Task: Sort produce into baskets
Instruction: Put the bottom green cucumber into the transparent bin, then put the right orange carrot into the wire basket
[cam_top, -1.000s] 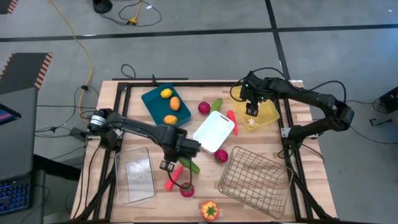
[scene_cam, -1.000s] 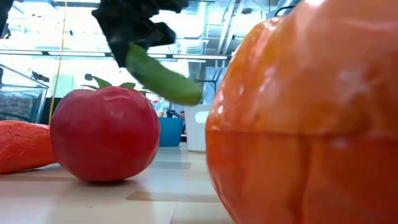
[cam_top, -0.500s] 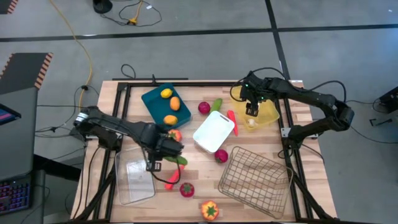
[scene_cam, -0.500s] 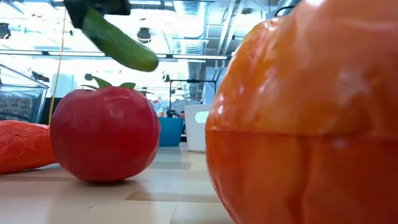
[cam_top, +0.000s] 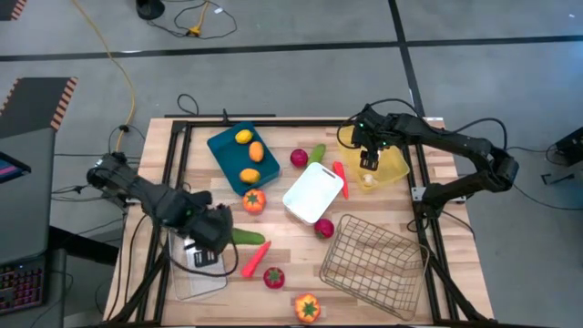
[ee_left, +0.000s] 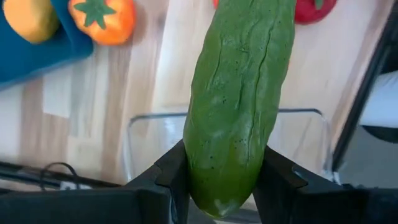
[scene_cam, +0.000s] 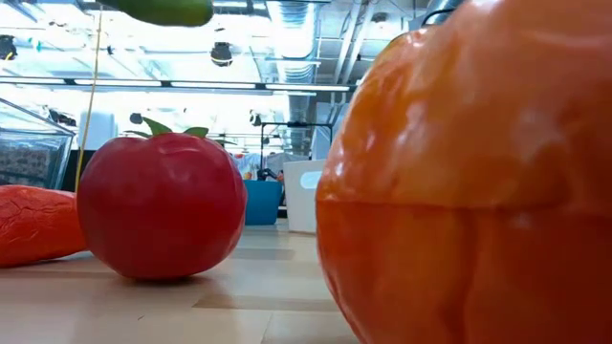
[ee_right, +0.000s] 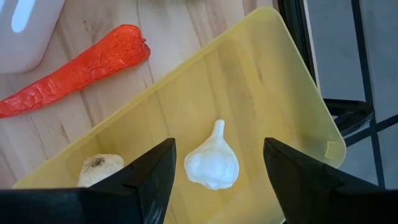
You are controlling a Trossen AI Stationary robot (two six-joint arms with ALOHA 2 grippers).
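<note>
The left gripper (cam_top: 217,239) clamps a cucumber (ee_left: 239,99) by one end — its long axis juts toward table centre. The clear bin (cam_top: 195,271) lies directly beneath; the right gripper (cam_top: 368,162) hangs open over the yellow tray (cam_top: 393,168).

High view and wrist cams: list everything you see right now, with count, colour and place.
Citrus: three, yellow and orange, in the teal tray.
Garlic: two, white, in the yellow tray.
Cucumbers: two, green; one in the left gripper, one beside the white tray.
Carrots: two, orange-red; one mid-table, one between the white and yellow trays.
Red produce: four, scattered; one below the teal tray.
Pepper: one, orange, front edge.
Clear bin: one, front left.
Wire basket: one, front right.
Left gripper: over the clear bin.
Right gripper: open, over the yellow tray.
</note>
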